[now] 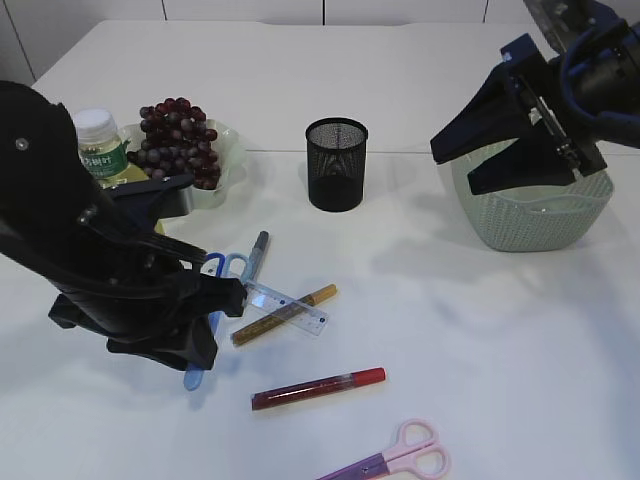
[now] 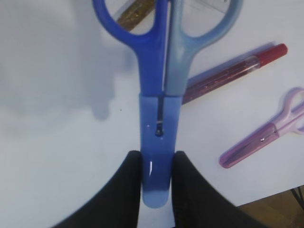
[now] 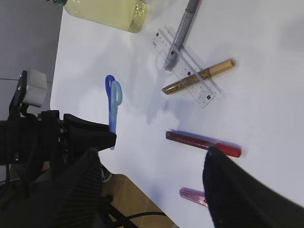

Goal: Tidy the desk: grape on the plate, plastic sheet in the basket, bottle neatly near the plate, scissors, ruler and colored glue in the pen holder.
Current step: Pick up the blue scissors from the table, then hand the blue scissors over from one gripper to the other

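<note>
- Blue scissors [image 2: 161, 71] are held above the white table [image 1: 480, 350] at near left, blades sheathed in a translucent blue cover, two-tone handle loops pointing away from the wrist camera
- left gripper [image 2: 156, 183] has its fingers closed narrow on the covered blade tip; the hold looks slim and far from the handles, so in my judgement the carry should be slow to stop the heavy loop end swinging
- Carrying them blade-down into the black mesh pen holder [image 1: 336, 163], which stands upright at the far centre, seems the sound way to seat them
- Just right of the scissors lie a clear ruler [image 1: 290, 305] with a gold glitter glue [image 1: 285, 315] and a grey one [image 1: 257, 255] across it, then a red glue [image 1: 318, 388] nearer, and pink scissors [image 1: 395, 462] at the near edge
- Grapes [image 1: 180, 140] already sit on the green plate [image 1: 228, 150] far left, bottle [image 1: 100, 145] beside it
- right gripper [image 1: 500, 145] hangs with jaws spread wide, empty, over the pale basket [image 1: 530, 215] at far right
</note>
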